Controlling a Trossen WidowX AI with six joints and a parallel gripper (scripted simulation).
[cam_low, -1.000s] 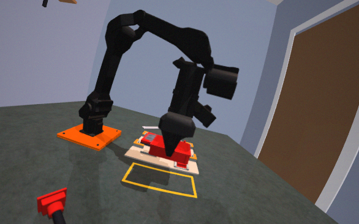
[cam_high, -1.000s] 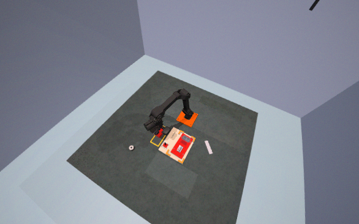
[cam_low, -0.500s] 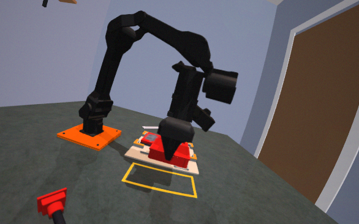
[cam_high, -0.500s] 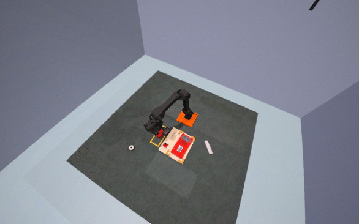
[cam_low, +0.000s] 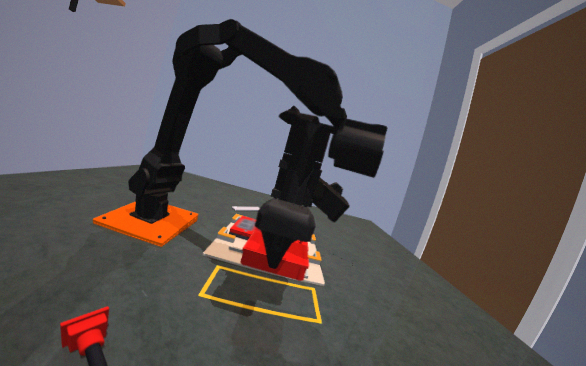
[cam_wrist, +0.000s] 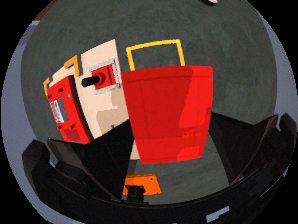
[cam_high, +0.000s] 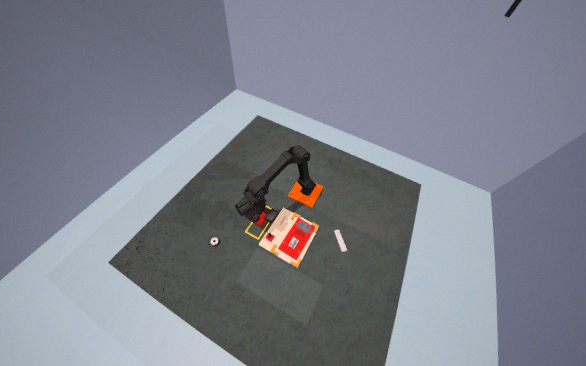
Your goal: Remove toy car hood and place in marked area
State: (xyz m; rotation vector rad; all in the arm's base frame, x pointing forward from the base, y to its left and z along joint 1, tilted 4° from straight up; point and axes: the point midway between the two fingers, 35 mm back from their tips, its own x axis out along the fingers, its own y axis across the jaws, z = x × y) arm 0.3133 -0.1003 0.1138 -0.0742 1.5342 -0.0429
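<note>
The red box-shaped hood (cam_high: 260, 219) (cam_low: 294, 259) (cam_wrist: 167, 115) is held between the fingers of my gripper (cam_low: 280, 253) (cam_wrist: 170, 118), which is shut on it. The hood hangs above the table, over or close to the yellow marked outline (cam_high: 252, 235) (cam_low: 260, 308) (cam_wrist: 152, 44). A shadow lies inside that outline in the exterior view. The red toy car (cam_high: 288, 248) (cam_low: 244, 226) (cam_wrist: 65, 117) sits without its hood on a beige board, apart from my gripper. The far finger is hidden behind the hood in the exterior view.
The beige board (cam_high: 275, 231) (cam_low: 218, 249) borders the marked area and carries orange corner brackets and a red piece (cam_high: 270, 237) (cam_wrist: 102, 77) with a black knob. A white bar (cam_high: 340, 240) and a white ring (cam_high: 214, 241) lie apart. The arm stands on an orange plate (cam_high: 313, 199).
</note>
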